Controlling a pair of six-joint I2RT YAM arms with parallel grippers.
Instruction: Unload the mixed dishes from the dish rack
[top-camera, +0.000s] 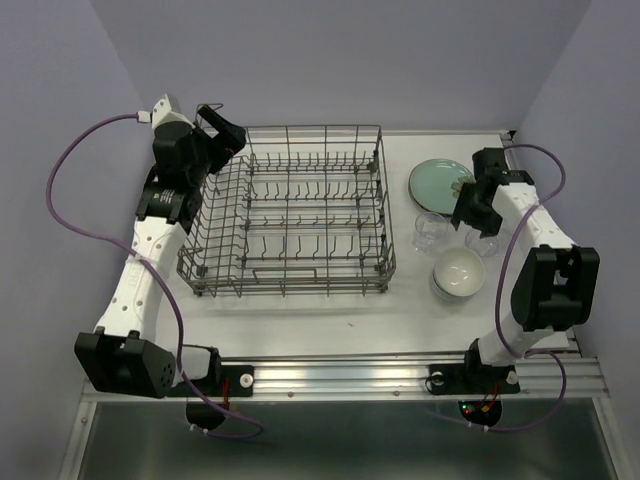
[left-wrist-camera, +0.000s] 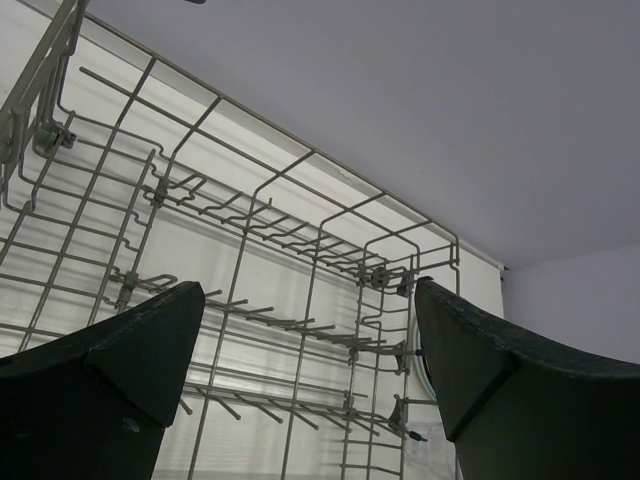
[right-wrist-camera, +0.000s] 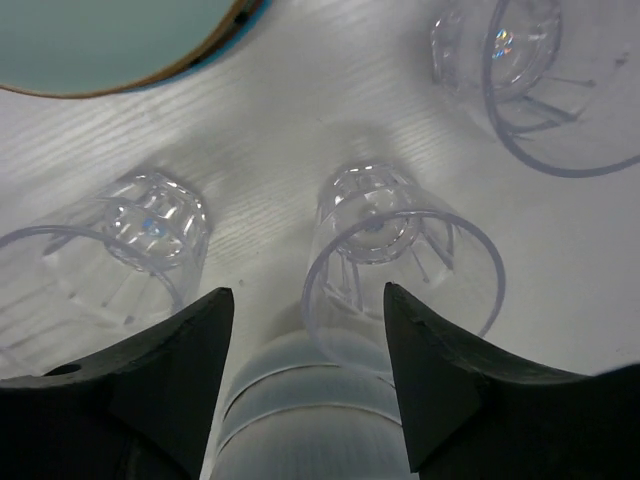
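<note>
Attention is given first to the left end effector (top-camera: 218, 128), which is held at the far left corner of the large grey wire dish rack (top-camera: 285, 282). Its black fingers are spread wide and nothing is gripped between them (only wire and tines are seen through the gap in the left wrist view). No dish is seen in the rack, so the unloading is judged to be at or near its end.

To the right of the rack, on the white table (top-camera: 330, 320), a thin pale green round plate (top-camera: 437, 182) is laid flat at the far side. Small clear drinking glasses (top-camera: 432, 230) are stood upright nearer, and a stack of white round bowls (top-camera: 458, 272) is set nearest the arm bases. A brownish edge (right-wrist-camera: 222, 36) is glimpsed under the plate in the right wrist view; whether it belongs to a second plate cannot be told.

The right end effector (right-wrist-camera: 307, 300) is hung above the glasses and bowls with its fingers parted, and nothing is pinched. Three glasses are counted in that view, apart from one another, one standing just ahead of the gap.

The glasses are judged light, stiff, brittle and slick, so a gentle hold across the fluted wall below the rim would be favoured. The bowls (glazed, heavier as a stack) would be better taken singly by the rim. The plate, flat on the table, offers little edge to grip.
</note>
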